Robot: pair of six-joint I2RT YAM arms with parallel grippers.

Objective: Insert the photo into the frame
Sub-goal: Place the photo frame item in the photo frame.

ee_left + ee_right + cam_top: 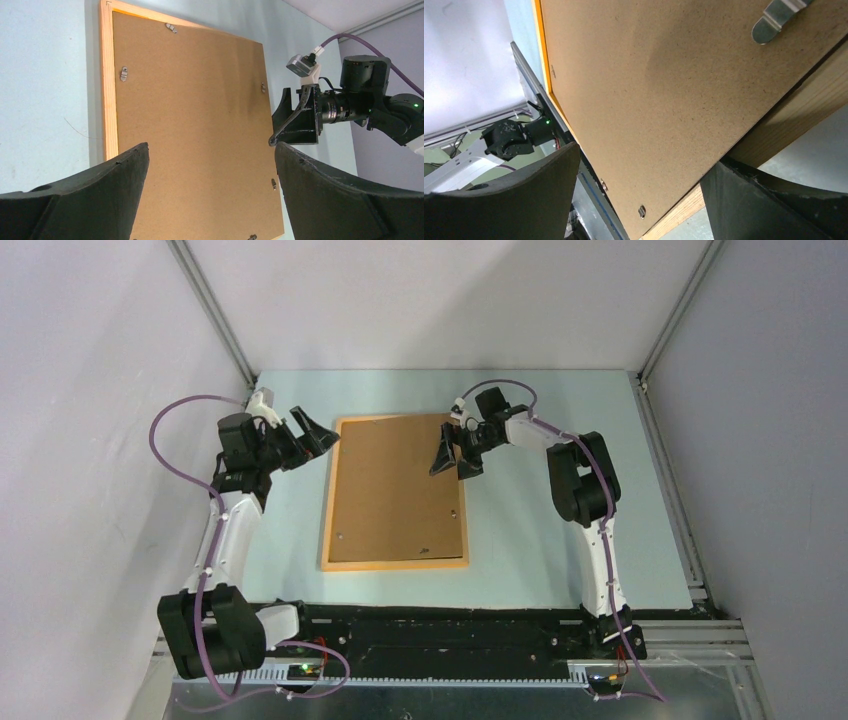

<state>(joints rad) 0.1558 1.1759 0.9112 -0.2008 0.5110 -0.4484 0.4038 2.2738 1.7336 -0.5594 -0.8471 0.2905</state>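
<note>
Thin rectangular light-orange wooden frame (pixel 395 565) is found face down mid-table, plain brown backing board (pixel 392 490) askew, its far-right corner up on the rim. The photo is not seen, presumably beneath. Left gripper (pixel 318 430) and right gripper (pixel 452 470) are spread wide, empty.

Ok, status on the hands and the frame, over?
Both open, empty: left hand by far-left corner, right hand over far-right edge. Frame face down, backing board not fully in it. Photo not in sight. Nothing in the way.
</note>
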